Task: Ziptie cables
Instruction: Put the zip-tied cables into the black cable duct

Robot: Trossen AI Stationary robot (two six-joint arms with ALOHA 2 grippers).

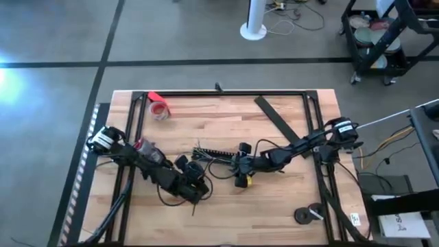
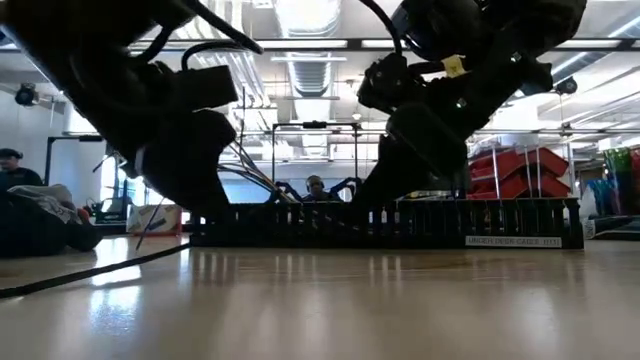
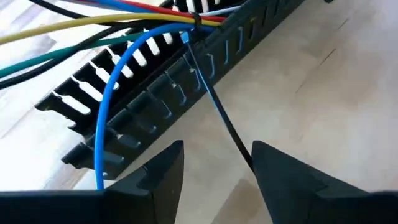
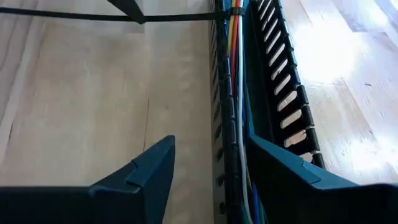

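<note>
A black slotted cable duct lies on the wooden table near its middle. The cables, yellow, red, blue and green, run along it. A thin dark ziptie circles the bundle at the duct's edge. Its free tail runs out over the table. My left gripper is open just left of the duct, with the tail running on past its fingers. My right gripper is open near the duct's middle, its fingers on either side of the duct's side wall. My left gripper is open at a middle part of the ziptie's tail, which reaches the inner edge of one finger; I cannot tell whether they touch. My right gripper straddles the duct's slotted wall partway along its length; I cannot tell whether a finger touches it.
A red tape roll lies at the far left. A wide flat black strip lies slantwise at the far right, and two dark discs sit near the right front corner. Black rails frame the table. People sit in the room behind.
</note>
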